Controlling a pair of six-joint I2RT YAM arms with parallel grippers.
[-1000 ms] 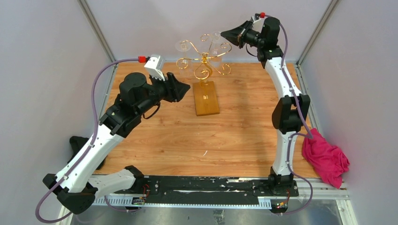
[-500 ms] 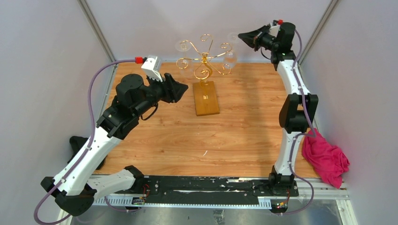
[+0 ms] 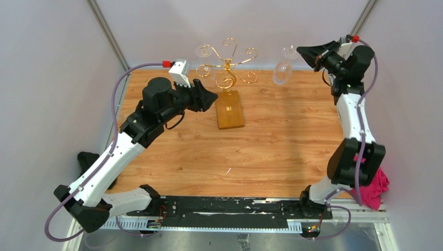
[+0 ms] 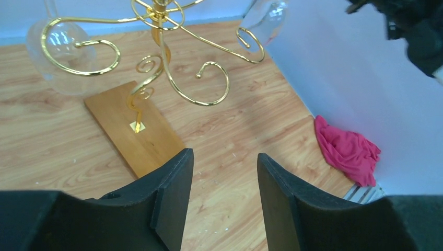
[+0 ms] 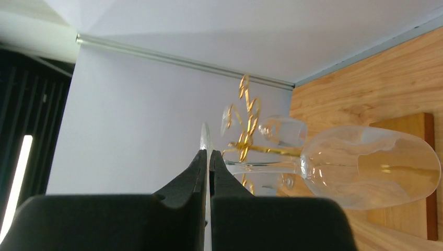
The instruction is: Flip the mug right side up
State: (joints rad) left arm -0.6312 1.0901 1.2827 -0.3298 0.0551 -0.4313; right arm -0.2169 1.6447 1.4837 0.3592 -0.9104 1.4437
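No mug shows in any view; the glassware here is clear wine glasses. My right gripper (image 3: 308,52) (image 5: 208,152) is shut on the thin foot of a wine glass (image 3: 282,72) (image 5: 371,167). It holds the glass in the air to the right of the gold rack (image 3: 227,68), bowl hanging downward. The glass also shows in the left wrist view (image 4: 266,18). My left gripper (image 3: 211,97) (image 4: 224,157) is open and empty, just left of the rack's wooden base (image 3: 230,109) and above the table.
Other glasses hang on the rack (image 4: 162,52), one at its left (image 4: 60,57) (image 3: 205,50). A pink cloth (image 3: 379,183) (image 4: 347,149) lies at the table's right edge behind the right arm. White walls close in the back and sides.
My right arm has swung to the right, carrying the wine glass off the rack and away from it. My left gripper has moved a little right, toward the rack's base.
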